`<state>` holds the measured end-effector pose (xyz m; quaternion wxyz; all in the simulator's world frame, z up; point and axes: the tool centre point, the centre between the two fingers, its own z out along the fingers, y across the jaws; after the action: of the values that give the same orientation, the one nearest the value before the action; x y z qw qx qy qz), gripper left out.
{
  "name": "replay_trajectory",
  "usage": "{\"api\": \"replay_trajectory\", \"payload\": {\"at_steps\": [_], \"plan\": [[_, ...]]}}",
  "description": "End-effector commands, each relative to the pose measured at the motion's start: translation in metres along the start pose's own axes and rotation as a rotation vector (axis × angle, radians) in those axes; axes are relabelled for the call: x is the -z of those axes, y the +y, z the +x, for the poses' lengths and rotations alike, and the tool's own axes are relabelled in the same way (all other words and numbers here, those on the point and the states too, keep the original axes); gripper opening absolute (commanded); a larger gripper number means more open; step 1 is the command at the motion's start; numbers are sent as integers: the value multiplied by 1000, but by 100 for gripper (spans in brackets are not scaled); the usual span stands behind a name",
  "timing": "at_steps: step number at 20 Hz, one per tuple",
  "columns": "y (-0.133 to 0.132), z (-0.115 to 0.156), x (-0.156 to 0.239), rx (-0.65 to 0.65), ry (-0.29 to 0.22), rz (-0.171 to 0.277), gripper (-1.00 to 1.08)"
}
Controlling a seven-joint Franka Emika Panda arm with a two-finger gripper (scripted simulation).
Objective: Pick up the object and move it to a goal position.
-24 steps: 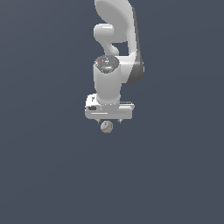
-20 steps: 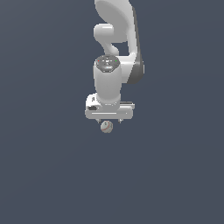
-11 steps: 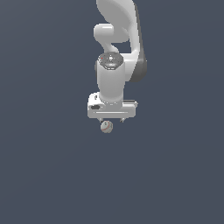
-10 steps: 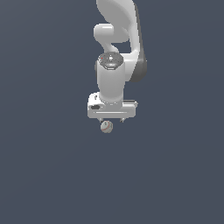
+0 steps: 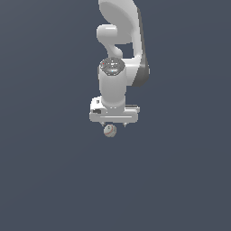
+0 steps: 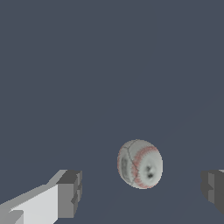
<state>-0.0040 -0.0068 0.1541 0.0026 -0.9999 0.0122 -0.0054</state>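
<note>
The baseball [image 6: 140, 164] is off-white with red stitching and lies on the dark grey floor. In the wrist view it sits between my two fingertips, with a gap on each side; one finger [image 6: 65, 194] and the other finger [image 6: 213, 189] stand wide apart. My gripper [image 6: 140, 190] is open and touches nothing. In the exterior view the ball [image 5: 109, 131] shows just below the gripper's hand [image 5: 113, 116], which hangs straight above it. The fingers are mostly hidden there.
The white arm [image 5: 122, 40] rises behind the hand in the exterior view. A flat dark grey surface [image 5: 54, 180] lies all around.
The arm has shifted and lowered slightly over the ball. The ball has not moved.
</note>
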Motion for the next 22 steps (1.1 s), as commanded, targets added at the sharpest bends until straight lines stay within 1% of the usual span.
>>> {"api": "replay_trajectory", "payload": {"at_steps": [1,6,11,18,22], "plan": [[4,-6,-11,-31,-3,0,100],[15,-22,-37,-115,-7,-3,100],[23,-33,-52,-168,-10,-5,100],[24,-35,-56,-176,-11,-6,100],[24,-35,-67,-177,-11,-6,100]]}}
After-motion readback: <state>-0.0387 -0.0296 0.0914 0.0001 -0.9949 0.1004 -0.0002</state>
